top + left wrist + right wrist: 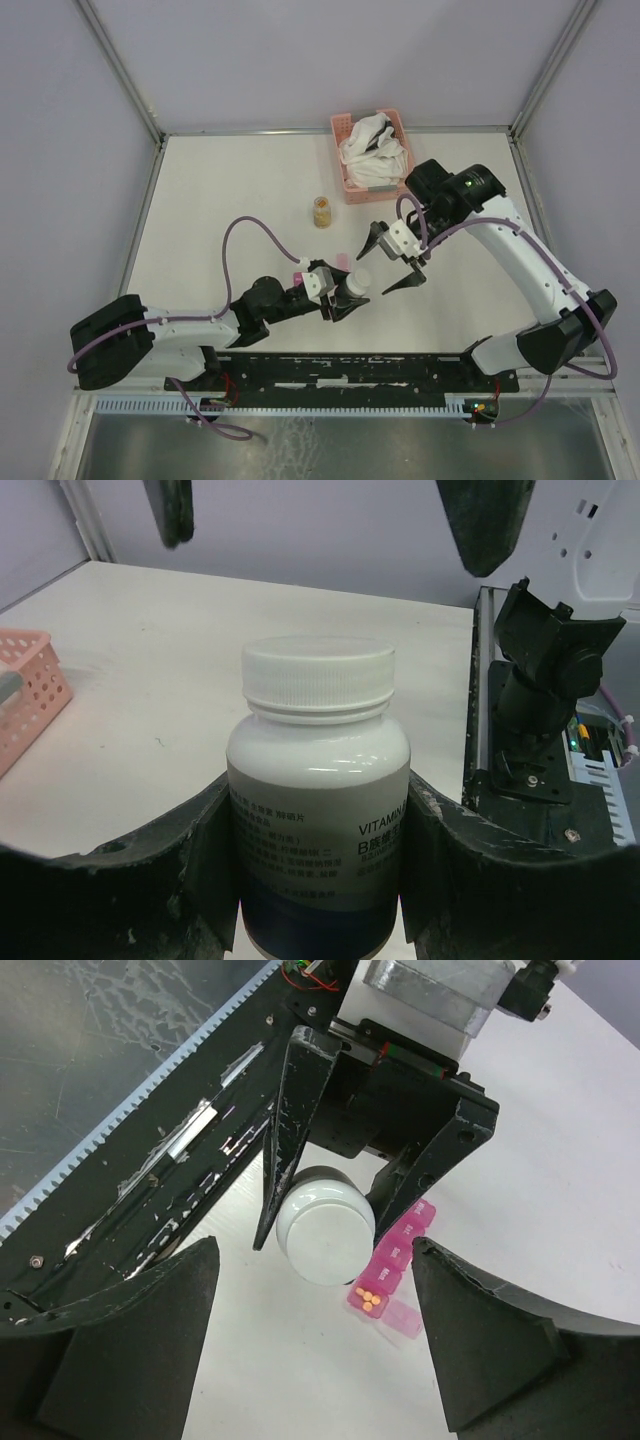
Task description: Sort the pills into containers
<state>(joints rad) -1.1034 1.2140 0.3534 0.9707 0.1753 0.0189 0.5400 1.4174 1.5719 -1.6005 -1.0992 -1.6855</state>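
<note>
My left gripper (340,291) is shut on a white vitamin bottle (356,285) with a white screw cap on, held upright in the left wrist view (318,800) between both fingers (190,870). The magenta pill-box strip (397,1253) lies on the table well below the bottle (325,1225). Its end compartment is open, lid flipped out, with several orange pills (370,1299) inside; the other lids are shut. Only small pink bits of the strip (342,258) show in the top view. My right gripper (396,259) is open and empty, hovering above the bottle cap, its fingers (140,1345) wide on either side.
A small amber bottle (322,211) stands mid-table. A pink lattice basket (352,180) with white cloths sits at the back, and also shows in the left wrist view (25,685). The black mounting rail (360,365) runs along the near edge.
</note>
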